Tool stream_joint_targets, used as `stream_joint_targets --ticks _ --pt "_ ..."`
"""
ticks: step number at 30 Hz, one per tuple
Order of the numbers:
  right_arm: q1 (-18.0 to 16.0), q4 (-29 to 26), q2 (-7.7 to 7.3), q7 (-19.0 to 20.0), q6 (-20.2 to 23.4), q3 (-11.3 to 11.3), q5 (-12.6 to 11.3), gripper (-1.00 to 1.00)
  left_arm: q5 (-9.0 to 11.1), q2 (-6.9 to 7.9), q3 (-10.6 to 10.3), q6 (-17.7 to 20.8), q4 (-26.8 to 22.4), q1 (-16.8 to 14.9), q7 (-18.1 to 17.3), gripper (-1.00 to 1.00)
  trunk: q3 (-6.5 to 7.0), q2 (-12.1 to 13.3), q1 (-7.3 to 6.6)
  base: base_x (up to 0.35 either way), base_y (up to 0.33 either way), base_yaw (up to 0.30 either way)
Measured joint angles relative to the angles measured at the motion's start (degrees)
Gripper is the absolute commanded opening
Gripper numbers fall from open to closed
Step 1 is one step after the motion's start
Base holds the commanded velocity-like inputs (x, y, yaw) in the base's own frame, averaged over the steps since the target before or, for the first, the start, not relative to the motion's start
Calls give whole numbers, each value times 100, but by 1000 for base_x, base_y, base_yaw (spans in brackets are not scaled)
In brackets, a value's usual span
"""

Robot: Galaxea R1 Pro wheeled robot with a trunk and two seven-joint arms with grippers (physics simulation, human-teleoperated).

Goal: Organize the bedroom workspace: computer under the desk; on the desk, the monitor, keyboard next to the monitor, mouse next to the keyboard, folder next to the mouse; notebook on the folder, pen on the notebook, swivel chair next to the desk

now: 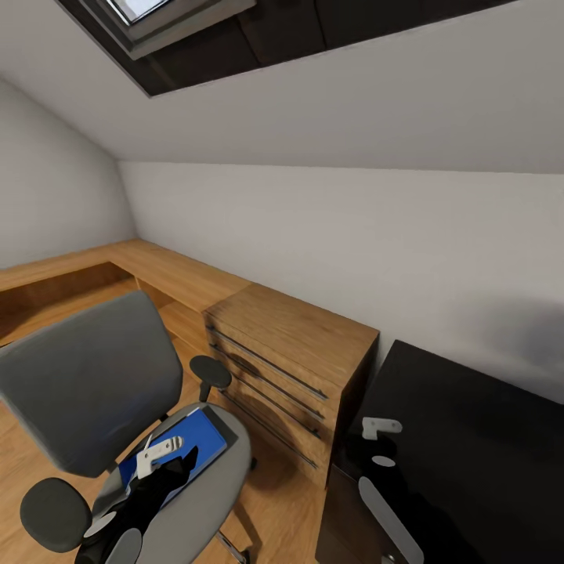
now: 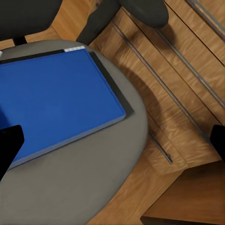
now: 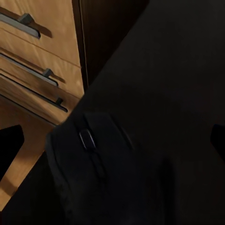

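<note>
Fingertips of the left gripper (image 2: pixel 112 136) sat wide apart at opposite borders of the left wrist view, released, nothing between them; one dark tip (image 2: pixel 9 143) overlapped the folder's (image 2: pixel 56 103) near edge, the other hung past the seat over the dresser (image 1: pixel 294 356). Right gripper (image 3: pixel 112 138) likewise spread and empty, hovering above the glossy black desk (image 1: pixel 470 439), close to its corner by the dresser side. Folder: flat bright-blue rectangle with a thin pale edge, lying on the grey upholstered seat of the swivel chair (image 1: pixel 86 376), long axis running across the seat from one armrest side toward the other; grey seat margin showed on its front and dresser sides. Chair stood just beside the light wooden dresser with slim metal bar handles, a narrow strip of wood floor (image 1: pixel 290 509) between. Sloped pale ceiling overhead.
</note>
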Motion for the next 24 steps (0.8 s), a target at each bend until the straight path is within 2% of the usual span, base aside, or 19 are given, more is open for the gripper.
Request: stream_joint_targets --ticks 10,24 --pt "-10 305 162 11 1 16 9 100 0 0 0 0 0 0 0 100 0 0 0 0 0 0" --pt "-33 504 200 49 -58 24 -9 100 0 -5 -9 0 1 -1 0 100 1 0 0 0 0 0"
